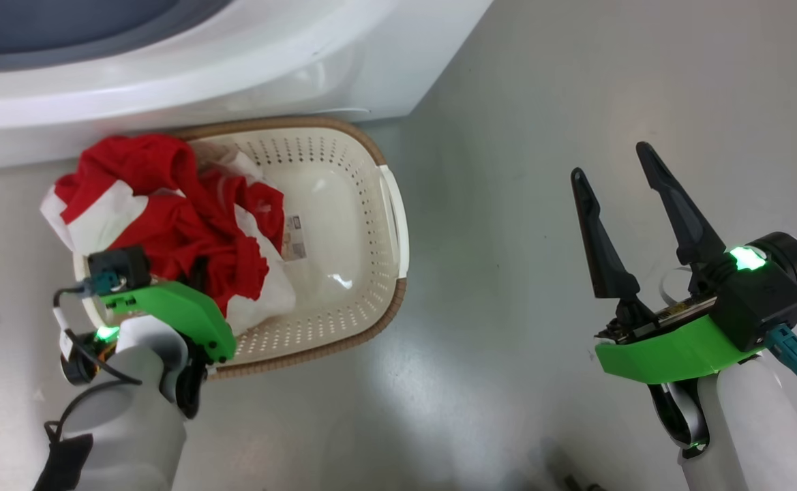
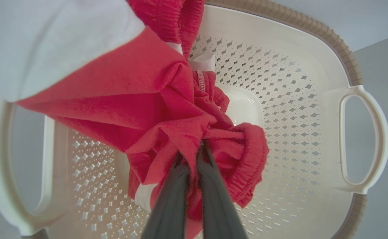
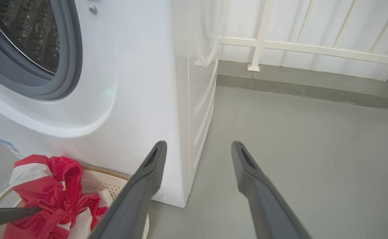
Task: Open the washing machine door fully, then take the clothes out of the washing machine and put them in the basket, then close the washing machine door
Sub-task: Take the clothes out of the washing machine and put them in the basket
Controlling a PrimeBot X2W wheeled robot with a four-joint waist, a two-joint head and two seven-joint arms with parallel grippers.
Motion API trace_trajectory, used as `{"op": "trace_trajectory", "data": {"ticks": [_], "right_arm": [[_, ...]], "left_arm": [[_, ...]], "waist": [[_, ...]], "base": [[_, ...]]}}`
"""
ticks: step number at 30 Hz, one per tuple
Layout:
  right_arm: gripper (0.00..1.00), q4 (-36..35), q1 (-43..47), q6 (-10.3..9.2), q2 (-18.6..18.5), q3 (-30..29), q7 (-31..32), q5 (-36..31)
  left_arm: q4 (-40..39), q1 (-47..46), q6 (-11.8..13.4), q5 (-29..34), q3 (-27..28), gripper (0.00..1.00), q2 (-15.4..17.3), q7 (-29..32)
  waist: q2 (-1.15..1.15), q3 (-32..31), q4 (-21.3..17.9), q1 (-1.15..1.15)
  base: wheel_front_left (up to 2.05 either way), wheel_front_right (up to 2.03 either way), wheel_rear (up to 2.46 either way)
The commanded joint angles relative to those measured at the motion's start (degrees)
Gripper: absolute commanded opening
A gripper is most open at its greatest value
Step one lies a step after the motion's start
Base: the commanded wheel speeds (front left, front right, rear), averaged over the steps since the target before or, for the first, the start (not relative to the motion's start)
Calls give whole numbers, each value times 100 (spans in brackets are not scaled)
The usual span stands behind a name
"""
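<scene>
The red and white clothes [image 1: 166, 218] hang bunched over the left half of the cream basket [image 1: 343, 184], partly spilling over its left rim. In the left wrist view my left gripper [image 2: 194, 146] is shut on a fold of the red clothes [image 2: 167, 109], above the basket's perforated floor [image 2: 280, 109]. My right gripper [image 1: 611, 161] stands open over bare floor, right of the basket and holding nothing. The white washing machine [image 3: 130, 83] rises just behind the basket [image 3: 114, 181], showing its grey gasket [image 3: 71, 49] and steel drum [image 3: 31, 33]. Its door is out of view.
Grey floor [image 1: 541, 341] stretches to the right of and in front of the basket. A white railing [image 3: 313, 49] and a low grey kerb [image 3: 296, 86] run behind the machine's right side. The machine's front carries a small blue label [image 3: 9, 147].
</scene>
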Motion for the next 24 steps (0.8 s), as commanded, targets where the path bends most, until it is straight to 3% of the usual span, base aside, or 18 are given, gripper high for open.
{"op": "trace_trajectory", "data": {"ticks": [1,3,4,5,18,24], "right_arm": [[100,-147,22,26,1,106,-36,107],[100,-150,13,26,1,103,-36,111],[100,-148,7,26,1,102,-36,113],[100,-145,-3,26,1,100,-36,115],[100,-58,-48,26,1,-12,-36,62],[100,-2,-28,26,1,-144,-36,53]], "left_arm": [[-21,20,49,-36,116,22,182,-25],[-3,-13,54,-34,102,48,190,-34],[4,-28,75,-39,104,88,192,-51],[10,-41,107,-41,106,100,192,-73],[-6,-114,14,-141,146,100,72,-332],[-476,26,-85,-79,190,100,55,-373]], "waist": [[0,86,-54,0],[0,120,-51,0],[0,133,-44,0],[0,142,-34,0],[0,45,229,0],[0,-148,403,0]], "base": [[0,0,0],[0,0,0],[0,0,0],[0,0,0],[0,0,0],[0,0,0]]}}
